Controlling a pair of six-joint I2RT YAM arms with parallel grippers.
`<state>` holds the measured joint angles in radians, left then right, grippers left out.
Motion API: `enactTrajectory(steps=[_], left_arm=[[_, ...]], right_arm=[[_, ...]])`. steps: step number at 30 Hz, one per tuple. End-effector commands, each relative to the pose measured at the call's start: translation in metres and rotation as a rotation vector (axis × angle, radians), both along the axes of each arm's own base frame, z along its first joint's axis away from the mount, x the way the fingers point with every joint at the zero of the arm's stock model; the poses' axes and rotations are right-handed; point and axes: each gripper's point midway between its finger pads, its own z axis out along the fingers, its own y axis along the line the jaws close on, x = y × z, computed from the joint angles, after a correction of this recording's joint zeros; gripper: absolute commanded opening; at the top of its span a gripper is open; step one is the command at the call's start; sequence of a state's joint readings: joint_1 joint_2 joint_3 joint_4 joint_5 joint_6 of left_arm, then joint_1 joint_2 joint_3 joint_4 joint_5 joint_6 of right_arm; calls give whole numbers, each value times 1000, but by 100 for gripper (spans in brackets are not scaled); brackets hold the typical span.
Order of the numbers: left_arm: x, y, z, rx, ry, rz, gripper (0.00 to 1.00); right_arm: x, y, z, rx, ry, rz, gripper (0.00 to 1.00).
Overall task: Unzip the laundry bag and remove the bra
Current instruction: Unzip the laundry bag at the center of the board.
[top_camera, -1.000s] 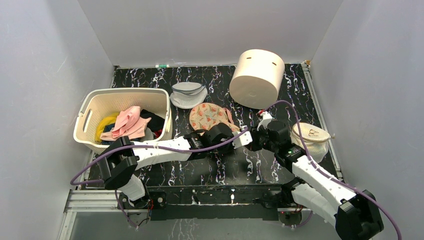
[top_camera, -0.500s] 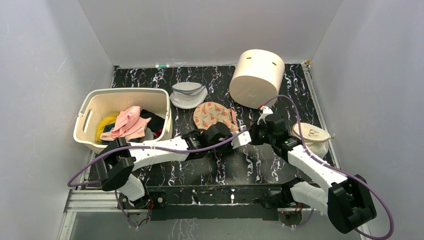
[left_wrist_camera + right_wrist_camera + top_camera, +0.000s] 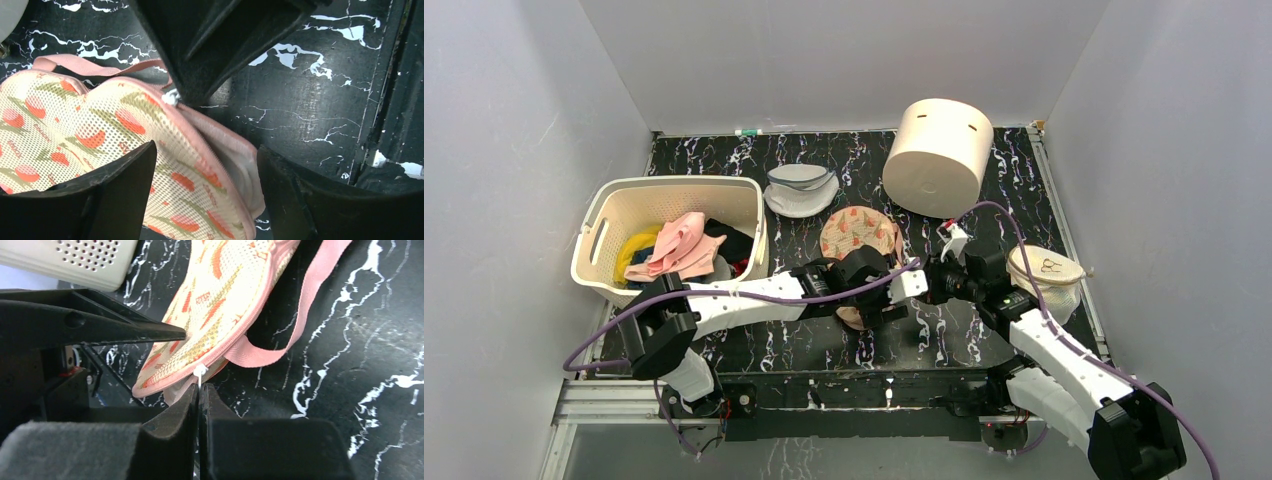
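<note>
The laundry bag (image 3: 858,230) is a beige-pink flowered case with a pink zipper rim; it lies mid-table and shows large in the left wrist view (image 3: 75,130). My left gripper (image 3: 205,195) stands open, its jaws wide on either side of the bag's near corner. My right gripper (image 3: 200,395) is shut on the white zipper pull (image 3: 200,373) at the bag's rim (image 3: 215,305). In the top view the left gripper (image 3: 871,308) and right gripper (image 3: 896,296) meet at the bag's near end. A pink strap (image 3: 300,315) trails from the bag. The bra is hidden.
A white basket (image 3: 599,235) with mixed clothes stands at the left. A round cream drum (image 3: 939,155) lies at the back right. A grey-white mesh bag (image 3: 801,190) lies behind the flowered bag, and a cream mesh pouch (image 3: 1044,275) sits by the right arm.
My left gripper has opened and let go of the bag. The right gripper pulled slightly toward the near edge with the zipper pull, and the bag shifted right and looks narrower.
</note>
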<state>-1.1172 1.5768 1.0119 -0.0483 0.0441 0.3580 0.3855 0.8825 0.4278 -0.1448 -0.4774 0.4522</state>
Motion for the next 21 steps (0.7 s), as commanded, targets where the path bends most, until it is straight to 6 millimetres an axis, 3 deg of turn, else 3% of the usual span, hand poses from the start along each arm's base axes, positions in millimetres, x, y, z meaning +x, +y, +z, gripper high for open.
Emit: enactTrajectory(steps=[1, 7, 11, 21], left_arm=[[-7, -10, 25, -76, -11, -31, 73], [7, -5, 20, -36, -54, 38, 74], [12, -3, 22, -40, -78, 61, 69], [21, 3, 26, -18, -133, 80, 26]], right_arm=[[-1, 18, 29, 129, -54, 50, 0], [-7, 24, 29, 168, -46, 63, 0], [-9, 26, 34, 167, -53, 74, 0], [1, 21, 33, 107, -84, 59, 0]])
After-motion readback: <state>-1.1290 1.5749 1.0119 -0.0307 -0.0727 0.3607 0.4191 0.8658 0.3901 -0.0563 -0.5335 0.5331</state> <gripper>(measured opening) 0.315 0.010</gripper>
